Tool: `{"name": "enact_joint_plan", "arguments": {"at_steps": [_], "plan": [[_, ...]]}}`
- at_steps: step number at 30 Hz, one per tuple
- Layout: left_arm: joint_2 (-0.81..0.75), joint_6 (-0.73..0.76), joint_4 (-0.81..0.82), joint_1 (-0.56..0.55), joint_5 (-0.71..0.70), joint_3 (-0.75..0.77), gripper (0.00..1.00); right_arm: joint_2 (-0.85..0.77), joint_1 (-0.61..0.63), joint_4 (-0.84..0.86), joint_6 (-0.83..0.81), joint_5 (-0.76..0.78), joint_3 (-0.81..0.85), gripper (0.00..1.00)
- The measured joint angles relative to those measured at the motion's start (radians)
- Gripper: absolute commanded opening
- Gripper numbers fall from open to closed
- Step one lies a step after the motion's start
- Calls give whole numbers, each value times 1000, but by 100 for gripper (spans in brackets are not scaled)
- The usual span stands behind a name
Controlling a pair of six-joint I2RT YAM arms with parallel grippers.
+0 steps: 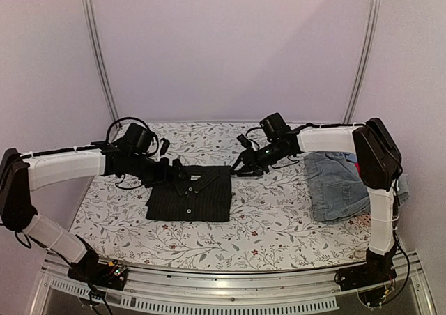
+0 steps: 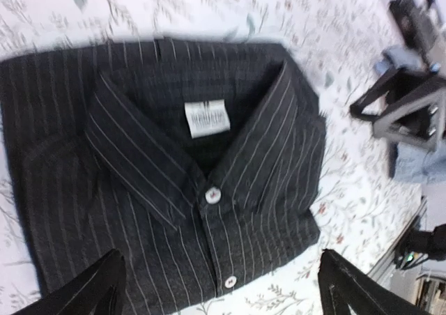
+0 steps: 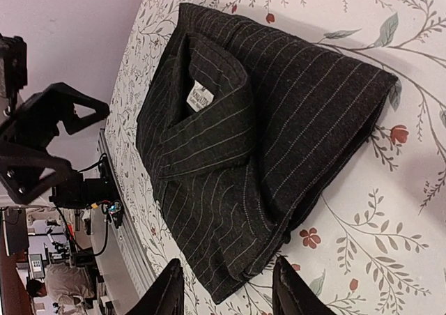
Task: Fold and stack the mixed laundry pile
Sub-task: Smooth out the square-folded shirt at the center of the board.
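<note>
A floral-printed tablecloth [image 1: 272, 235] lies under pale walls [image 1: 230, 43] and two metal posts [image 1: 98, 50]. One folded black pinstriped shirt [image 1: 191, 196] lies mid-table; one faded denim heap [image 1: 334, 186] sits at the right edge. The left gripper [image 1: 175, 170] gapes, released, over the collar [image 2: 139, 148]; the right gripper [image 1: 242, 167], jaws apart, grasps nothing.

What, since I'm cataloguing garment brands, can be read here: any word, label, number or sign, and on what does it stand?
White neck label inside the collar of the black pinstriped shirt: it carries print, but it is too blurred and small to read in any view.
Nothing else legible shows.
</note>
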Motion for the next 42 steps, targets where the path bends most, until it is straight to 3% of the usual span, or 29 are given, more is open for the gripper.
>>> {"name": "enact_joint_plan", "arguments": {"at_steps": [3, 6, 12, 22, 28, 35, 42], "plan": [[-60, 49, 31, 127, 40, 18, 82, 15, 11, -4, -5, -5, 45, 40], [-5, 108, 33, 222, 66, 40, 73, 43, 16, -14, -18, -5, 102, 40], [154, 190, 20, 260, 130, 47, 61, 119, 22, -76, -62, 12, 180, 43], [322, 265, 16, 278, 138, 124, 56, 204, 41, -166, -125, 28, 213, 45], [341, 295, 10, 296, 112, 132, 57, 213, 46, -192, -152, 32, 216, 38], [380, 321, -1, 311, 99, 156, 57, 213, 46, -220, -163, 56, 264, 44], [385, 343, -5, 315, 120, 167, 47, 213, 43, -241, -170, 88, 305, 37]]}}
